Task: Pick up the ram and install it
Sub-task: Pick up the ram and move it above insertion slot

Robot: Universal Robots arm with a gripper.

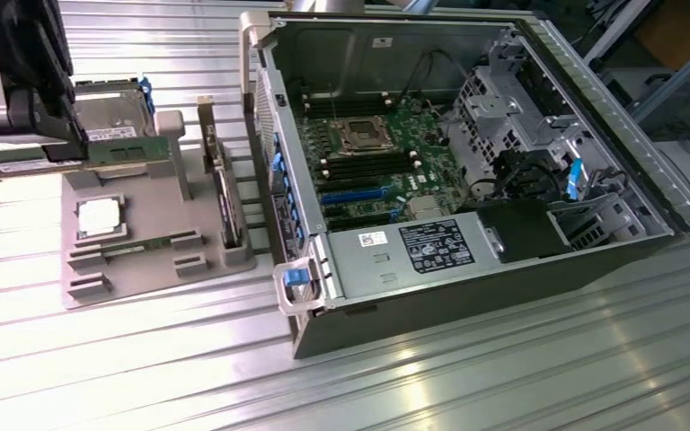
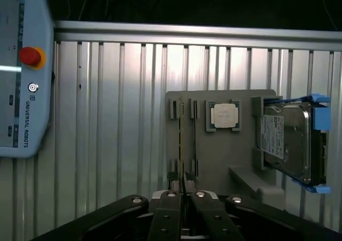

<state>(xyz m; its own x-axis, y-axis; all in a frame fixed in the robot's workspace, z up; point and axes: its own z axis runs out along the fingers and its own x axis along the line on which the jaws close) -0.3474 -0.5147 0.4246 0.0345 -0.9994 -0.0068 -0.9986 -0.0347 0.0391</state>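
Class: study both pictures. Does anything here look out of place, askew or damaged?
Nothing looks damaged or spilled. The computer case lies on its side with its panel off, seemingly on purpose. The gripper holds the memory stick level. Only the control tablet with a red button, beside the parts tray, seems stray.

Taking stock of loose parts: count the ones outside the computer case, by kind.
Memory sticks: 2 (one in the claw, the other in the grey holder)
Hard drive: 1
Processor chip: 1
Expansion card: 1
Total: 5
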